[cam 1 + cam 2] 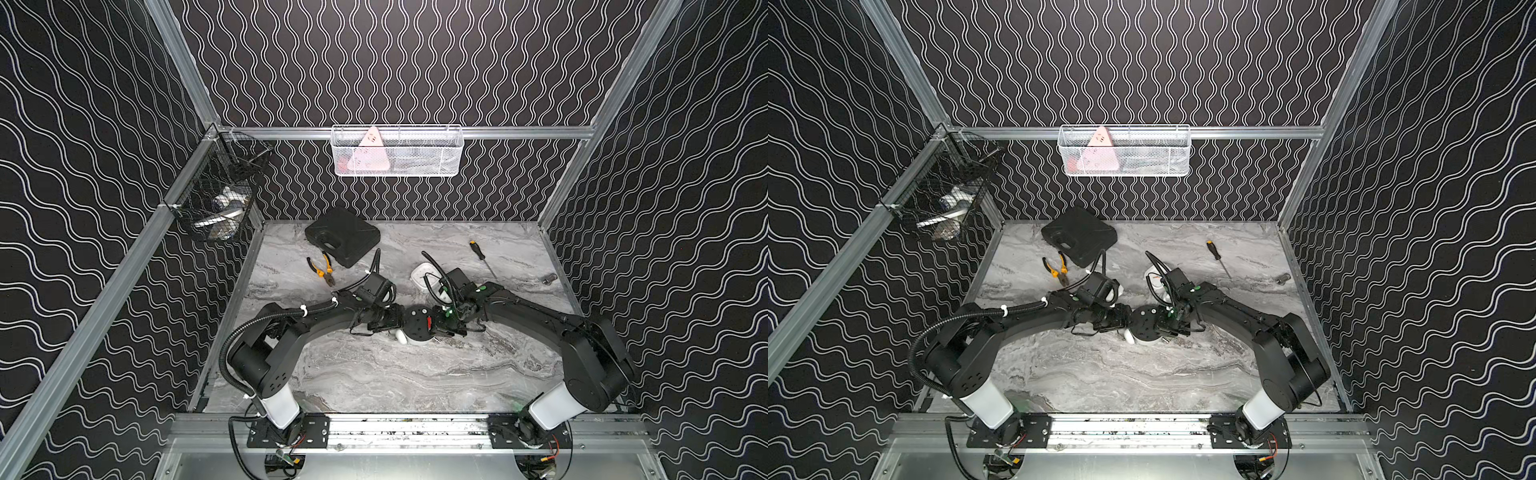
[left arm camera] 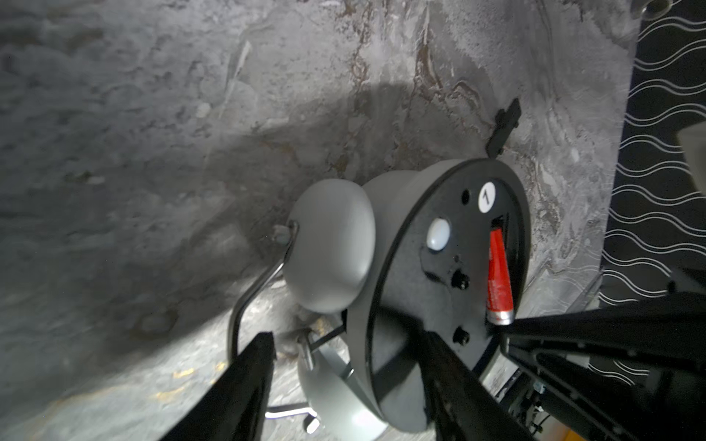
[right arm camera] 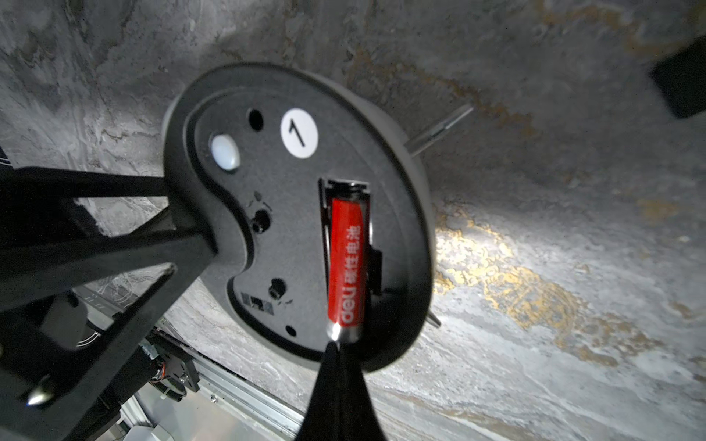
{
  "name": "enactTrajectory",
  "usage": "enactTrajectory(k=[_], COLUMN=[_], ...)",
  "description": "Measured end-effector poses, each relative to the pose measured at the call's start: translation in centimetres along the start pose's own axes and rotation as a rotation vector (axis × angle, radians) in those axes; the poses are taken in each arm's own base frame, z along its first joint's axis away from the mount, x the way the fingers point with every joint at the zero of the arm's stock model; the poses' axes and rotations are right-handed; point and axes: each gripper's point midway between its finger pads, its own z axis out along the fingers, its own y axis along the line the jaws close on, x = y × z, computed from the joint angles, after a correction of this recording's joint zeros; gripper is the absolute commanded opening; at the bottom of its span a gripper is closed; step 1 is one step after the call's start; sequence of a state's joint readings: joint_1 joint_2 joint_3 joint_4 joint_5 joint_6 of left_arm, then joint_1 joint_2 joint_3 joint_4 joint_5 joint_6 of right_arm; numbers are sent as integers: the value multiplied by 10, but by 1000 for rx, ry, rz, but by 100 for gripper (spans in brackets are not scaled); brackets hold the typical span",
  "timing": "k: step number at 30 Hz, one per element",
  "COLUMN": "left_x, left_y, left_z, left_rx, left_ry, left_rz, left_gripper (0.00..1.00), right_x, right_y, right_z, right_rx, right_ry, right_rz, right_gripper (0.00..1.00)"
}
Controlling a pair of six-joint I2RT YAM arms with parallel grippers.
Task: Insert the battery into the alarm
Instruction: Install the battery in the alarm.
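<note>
Alarm (image 1: 417, 328) lies face down near the middle of the counter (image 1: 374, 374), black back plate up, with both arms meeting over it in both top views. Its two grey bells (image 2: 332, 244) and wire handle point toward the left arm's side.

The battery (image 3: 347, 263), red with white lettering, sits lengthwise in the open slot of the back plate. It is tilted: one end is down inside the slot, while the silver end rides up at the plate's rim. A round white sticker (image 3: 299, 133) marked "1" and a white knob (image 3: 225, 152) show on the same plate.

The right gripper (image 3: 336, 351) has its jaws pressed together, and the joined tip touches the battery's raised silver end. The left gripper (image 2: 347, 340) has its jaws spread astride the alarm. One finger (image 2: 443, 366) lies over the back plate; the other (image 2: 248, 382) stands just beside the handle, apart from the body.

Toward the far left corner of the counter rest a black case (image 1: 341, 237) and orange-handled pliers (image 1: 322, 270). A screwdriver (image 1: 482, 257) lies toward the far right corner. A small black flat piece (image 2: 506, 126) lies on the counter near the alarm.
</note>
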State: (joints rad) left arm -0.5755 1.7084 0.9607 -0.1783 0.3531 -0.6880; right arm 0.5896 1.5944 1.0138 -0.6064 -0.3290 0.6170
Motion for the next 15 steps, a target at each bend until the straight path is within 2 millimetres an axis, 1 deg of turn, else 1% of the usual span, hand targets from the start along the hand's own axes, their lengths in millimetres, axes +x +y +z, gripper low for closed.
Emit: enactTrajectory(k=[9,15], left_x=[-4,-5], left_y=[-5,-4], left_z=[6,6], left_rx=[25,8], left_ry=[0,1], left_rz=[30,56], left_gripper=[64,62], right_x=[-4,-11], right_y=[-4,-1], right_z=[-1,-12], right_rx=[15,15], right_ry=[-17,-64], right_rz=[7,1], right_gripper=[3,4])
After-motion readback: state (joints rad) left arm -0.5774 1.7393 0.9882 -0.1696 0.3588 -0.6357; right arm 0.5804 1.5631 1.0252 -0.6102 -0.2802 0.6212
